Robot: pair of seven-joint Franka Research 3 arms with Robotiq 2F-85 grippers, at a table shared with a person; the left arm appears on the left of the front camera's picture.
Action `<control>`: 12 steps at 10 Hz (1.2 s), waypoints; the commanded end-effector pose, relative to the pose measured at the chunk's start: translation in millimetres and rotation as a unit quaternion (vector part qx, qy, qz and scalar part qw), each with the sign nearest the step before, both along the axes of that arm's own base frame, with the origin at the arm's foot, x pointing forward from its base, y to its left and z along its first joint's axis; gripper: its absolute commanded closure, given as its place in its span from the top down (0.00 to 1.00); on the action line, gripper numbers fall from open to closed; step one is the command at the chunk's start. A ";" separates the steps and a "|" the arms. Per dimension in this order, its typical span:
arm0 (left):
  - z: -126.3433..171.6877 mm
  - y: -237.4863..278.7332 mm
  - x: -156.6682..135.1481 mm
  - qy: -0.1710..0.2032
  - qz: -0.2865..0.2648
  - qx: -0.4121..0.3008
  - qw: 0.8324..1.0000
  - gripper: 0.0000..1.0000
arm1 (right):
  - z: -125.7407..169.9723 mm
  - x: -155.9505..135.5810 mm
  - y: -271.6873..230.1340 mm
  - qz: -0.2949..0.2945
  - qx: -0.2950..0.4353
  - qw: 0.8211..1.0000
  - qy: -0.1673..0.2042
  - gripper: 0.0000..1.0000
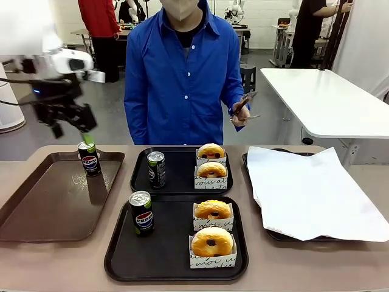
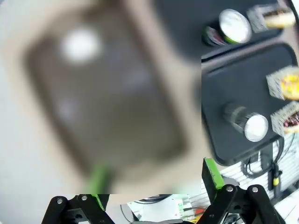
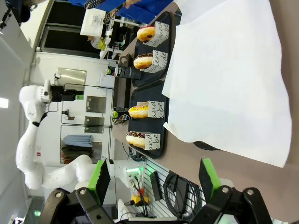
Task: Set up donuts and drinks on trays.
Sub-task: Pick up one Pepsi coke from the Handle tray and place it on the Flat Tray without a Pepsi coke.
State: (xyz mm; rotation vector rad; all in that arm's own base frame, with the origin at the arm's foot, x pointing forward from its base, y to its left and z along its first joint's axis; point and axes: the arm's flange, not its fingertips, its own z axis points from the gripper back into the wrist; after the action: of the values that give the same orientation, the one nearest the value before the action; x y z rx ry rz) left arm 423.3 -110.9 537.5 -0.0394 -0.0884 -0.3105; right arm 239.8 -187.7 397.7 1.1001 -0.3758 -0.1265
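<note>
Brown glossy tray (image 1: 36,210) at left carries one can (image 1: 90,158); the left gripper (image 1: 72,125) hovers above it, jaws wide, empty. Centre — two black trays (image 1: 176,255), each with one can and two sleeved donuts (image 1: 211,241). Right gripper (image 3: 154,179) — wide, empty.

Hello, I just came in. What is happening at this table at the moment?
Donuts and drinks are being laid out on two black trays. The near tray and the far tray each hold one Pepsi can and two sleeved donuts. A third can stands on the brown tray, with the open, empty left gripper hovering just above it. The right gripper is open and empty too. The person stands across the table holding tongs.
</note>
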 end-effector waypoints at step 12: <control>-1.0 116.6 -20.1 -0.004 0.131 -0.004 0.991 1.00 | -0.4 1.2 -0.5 0.001 0.009 1.000 -0.010 1.00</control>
State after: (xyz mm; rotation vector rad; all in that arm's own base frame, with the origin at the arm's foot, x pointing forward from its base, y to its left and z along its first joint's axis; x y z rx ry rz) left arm 403.5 5.6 536.4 -0.0336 -0.1016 -0.0468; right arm 239.9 -187.6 397.7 1.1000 -0.3755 -0.1263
